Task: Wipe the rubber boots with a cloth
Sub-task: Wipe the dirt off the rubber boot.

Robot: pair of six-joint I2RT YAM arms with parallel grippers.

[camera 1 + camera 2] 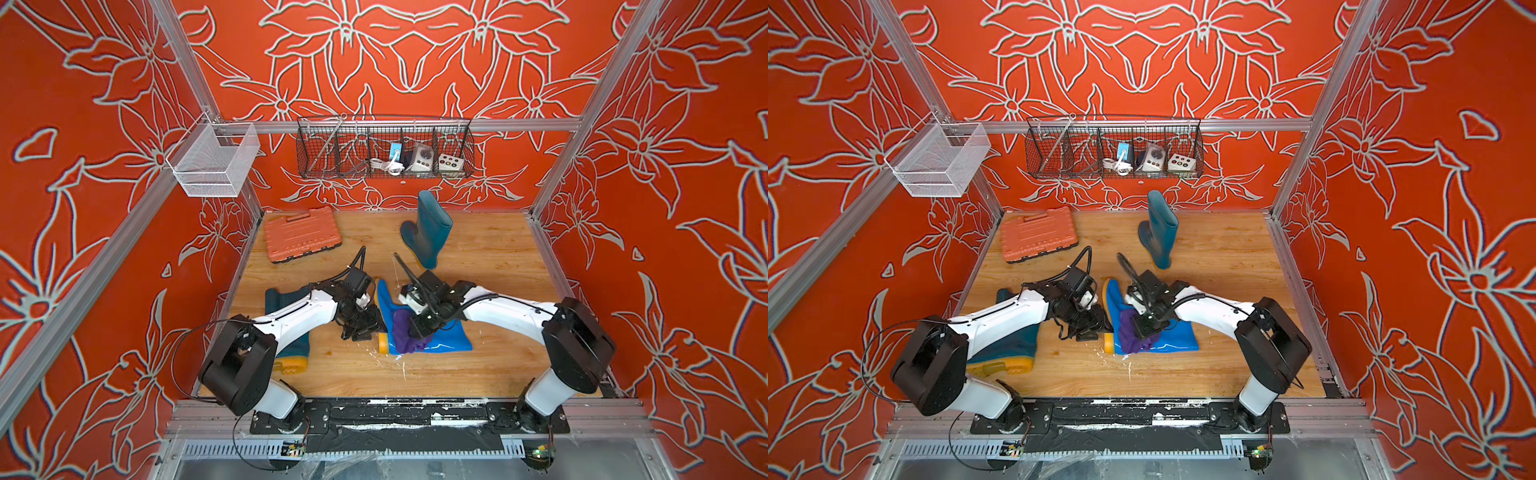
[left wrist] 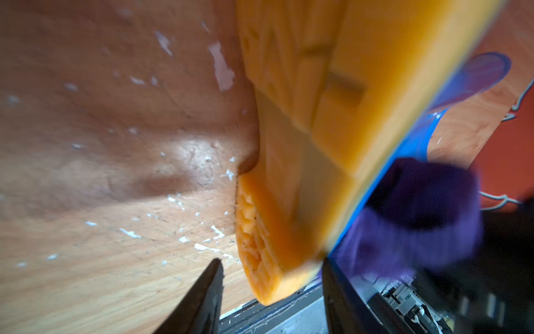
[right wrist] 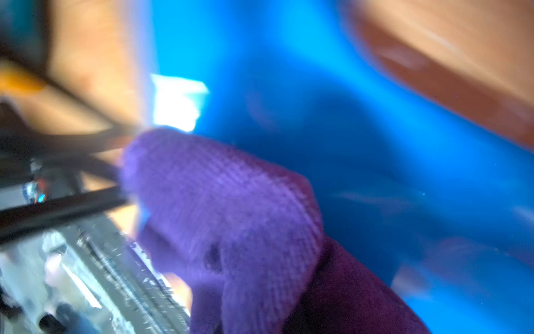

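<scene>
The bright blue boot point(image 1: 451, 338) lies on its side on the wooden table point(image 1: 490, 257), yellow-orange sole turned toward the left arm. The purple cloth point(image 1: 402, 332) is draped over its ankle, bunched under the right gripper point(image 1: 419, 329), whose jaws are closed tight on the cloth; the right wrist view shows the cloth point(image 3: 231, 208) pressed against the glossy blue rubber. The left gripper point(image 2: 271, 297) sits at the boot's heel with its jaws parted to either side of the sole, clamping nothing as far as I can tell.

Wiping looks under way on this one boot, with only the ankle covered; the toe and the shaft toward the opening are bare of cloth. One dark teal boot point(image 1: 296, 347) lies beside the blue boot, under the left arm, and another dark teal boot point(image 1: 432, 232) stands upright beyond it. Neither has cloth on it, and whether they are already wiped cannot be told. The orange tool case point(image 1: 301, 235) lies well beyond the blue boot.
</scene>
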